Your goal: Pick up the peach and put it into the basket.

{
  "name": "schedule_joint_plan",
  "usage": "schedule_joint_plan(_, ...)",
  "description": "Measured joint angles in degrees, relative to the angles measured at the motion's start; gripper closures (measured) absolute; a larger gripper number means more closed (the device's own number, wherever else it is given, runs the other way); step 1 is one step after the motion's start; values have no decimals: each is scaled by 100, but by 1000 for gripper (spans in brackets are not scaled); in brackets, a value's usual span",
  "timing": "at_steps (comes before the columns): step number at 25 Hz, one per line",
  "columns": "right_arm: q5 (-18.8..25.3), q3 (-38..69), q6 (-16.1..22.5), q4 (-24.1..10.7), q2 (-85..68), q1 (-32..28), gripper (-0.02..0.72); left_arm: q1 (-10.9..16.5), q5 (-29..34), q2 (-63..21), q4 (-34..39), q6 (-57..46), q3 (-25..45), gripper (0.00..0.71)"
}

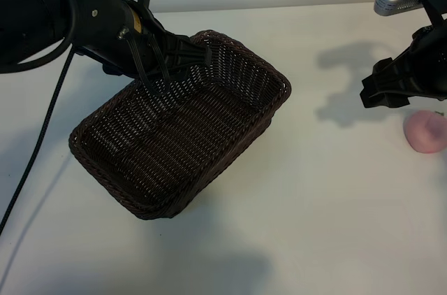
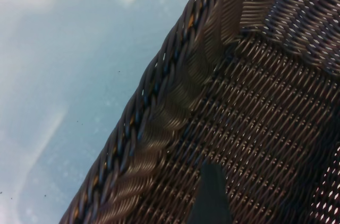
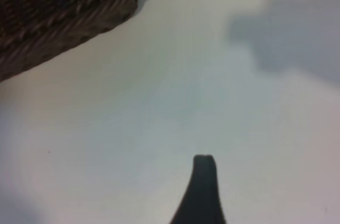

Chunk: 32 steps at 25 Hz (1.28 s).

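One peach [image 1: 426, 131], pale pink and round, lies on the white counter [image 1: 314, 197] well to the right of the basket [image 1: 230, 134], at the right edge of the exterior view. No writing or label can be read on anything here. There is one basket, dark brown wicker with a braided rim, and it sits flat on the counter, turned diagonally. The right hand [image 1: 380, 92] hovers just beside the peach, up and to its left, angled steeply down toward the counter with its fingers spread and nothing between them; its shadow falls on the counter between basket and peach. The left hand [image 1: 185, 57] reaches down over the basket's upper left rim, also pitched steeply, fingers spread, one dark finger [image 2: 210, 195] showing inside against the weave. It does not grip the rim. Two arms, one peach, one basket
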Motion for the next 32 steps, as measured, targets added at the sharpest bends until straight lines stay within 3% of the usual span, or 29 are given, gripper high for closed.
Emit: schedule_joint_plan(32, -83, 0, 0, 0, 0, 0, 108, 0, -243, 0, 0, 5, 0, 120)
